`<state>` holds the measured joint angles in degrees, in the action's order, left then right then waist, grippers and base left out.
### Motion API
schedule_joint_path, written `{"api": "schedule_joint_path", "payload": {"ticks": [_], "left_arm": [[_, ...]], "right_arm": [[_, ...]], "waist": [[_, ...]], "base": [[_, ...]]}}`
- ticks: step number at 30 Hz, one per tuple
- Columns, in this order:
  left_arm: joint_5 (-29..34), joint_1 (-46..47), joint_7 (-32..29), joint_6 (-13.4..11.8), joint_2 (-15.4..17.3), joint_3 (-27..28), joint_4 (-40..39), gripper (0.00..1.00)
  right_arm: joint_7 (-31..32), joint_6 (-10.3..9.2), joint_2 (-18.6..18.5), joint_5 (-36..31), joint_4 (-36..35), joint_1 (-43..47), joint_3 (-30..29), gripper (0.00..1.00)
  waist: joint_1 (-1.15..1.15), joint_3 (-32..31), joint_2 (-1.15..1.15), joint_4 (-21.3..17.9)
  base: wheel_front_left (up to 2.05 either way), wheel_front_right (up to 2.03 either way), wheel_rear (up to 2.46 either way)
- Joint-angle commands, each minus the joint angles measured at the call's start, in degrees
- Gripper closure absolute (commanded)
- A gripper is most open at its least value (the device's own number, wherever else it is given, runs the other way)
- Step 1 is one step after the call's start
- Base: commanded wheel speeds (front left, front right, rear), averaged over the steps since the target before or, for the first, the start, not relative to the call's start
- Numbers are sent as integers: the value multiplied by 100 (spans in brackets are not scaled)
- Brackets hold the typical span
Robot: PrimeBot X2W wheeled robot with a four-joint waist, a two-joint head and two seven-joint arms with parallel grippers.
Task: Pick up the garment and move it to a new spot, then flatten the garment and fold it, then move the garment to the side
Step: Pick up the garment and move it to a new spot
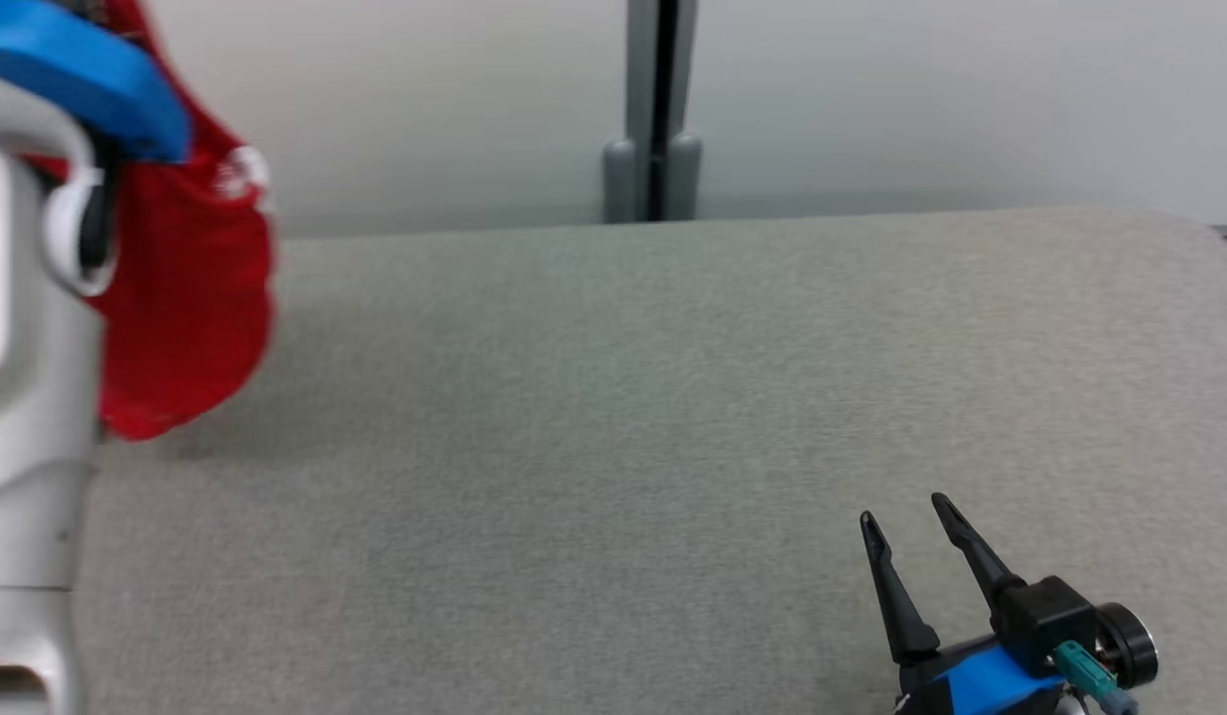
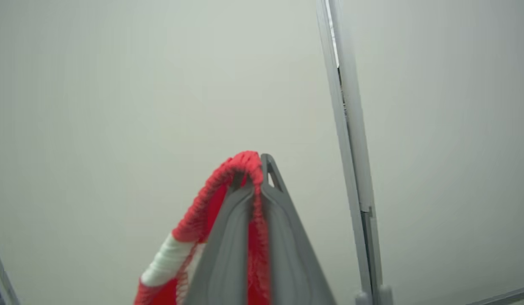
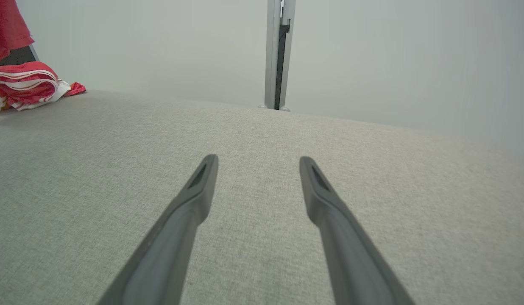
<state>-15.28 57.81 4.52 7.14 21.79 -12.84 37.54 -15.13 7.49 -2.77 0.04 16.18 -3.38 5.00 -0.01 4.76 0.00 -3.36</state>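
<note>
The garment (image 1: 192,298) is red with a white mark and hangs in the air at the far left, above the grey fabric table (image 1: 623,417). In the left wrist view my left gripper (image 2: 255,169) is shut on the garment's red ribbed hem (image 2: 198,212), which has a white stripe. My pale left forearm (image 1: 28,397) rises along the left edge and hides part of the cloth. My right gripper (image 1: 904,511) stands open and holds nothing, low over the table at the lower right. The right wrist view shows its fingers (image 3: 194,199) spread, with the garment (image 3: 7,25) hanging at the upper left.
A heap of red and white cloth (image 3: 29,87) lies at the table's far left edge. A grey post (image 1: 653,109) stands against the pale wall behind the table. The table's back edge runs across the upper part of the head view.
</note>
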Motion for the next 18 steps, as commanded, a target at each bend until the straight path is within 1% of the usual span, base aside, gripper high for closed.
{"api": "schedule_joint_path", "payload": {"ticks": [1,6,9,11,12,14,16,18], "left_arm": [[-116,29,-79,52,-175,-197,-272,100],[-586,-146,-478,35,-667,-732,-1157,100],[-806,-297,-748,26,-983,-901,-1616,100],[-982,-457,-915,-60,-1219,-936,-1840,100],[-1083,-580,-996,-122,-1346,-944,-1910,100],[-1222,-851,-1143,-212,-1491,-1016,-1955,100],[-1297,-1154,-1213,-294,-1549,-1092,-1840,100],[-1366,-1501,-1200,-395,-1559,-1075,-1560,100]], "right_arm": [[-4,1,-22,50,19,116,-34,0],[-4,1,-20,93,10,202,-133,0],[-4,1,-21,126,-16,194,-190,0],[-4,1,-20,158,-34,152,-233,0],[-4,1,-21,163,-43,123,-253,0],[-5,1,-21,193,-55,64,-279,0],[-4,1,-21,222,-60,-13,-282,0],[-4,1,-21,264,-68,-88,-257,0]], "waist": [[1,-350,0,-379],[1,-379,0,-576],[1,-312,0,-621],[1,-232,0,-620],[1,-193,0,-617],[1,-101,0,-616],[1,17,0,-631],[1,135,0,-662]], "base": [[0,0,0],[0,0,0],[0,0,0],[0,0,0],[0,0,0],[0,0,0],[0,0,0],[0,0,0]]}}
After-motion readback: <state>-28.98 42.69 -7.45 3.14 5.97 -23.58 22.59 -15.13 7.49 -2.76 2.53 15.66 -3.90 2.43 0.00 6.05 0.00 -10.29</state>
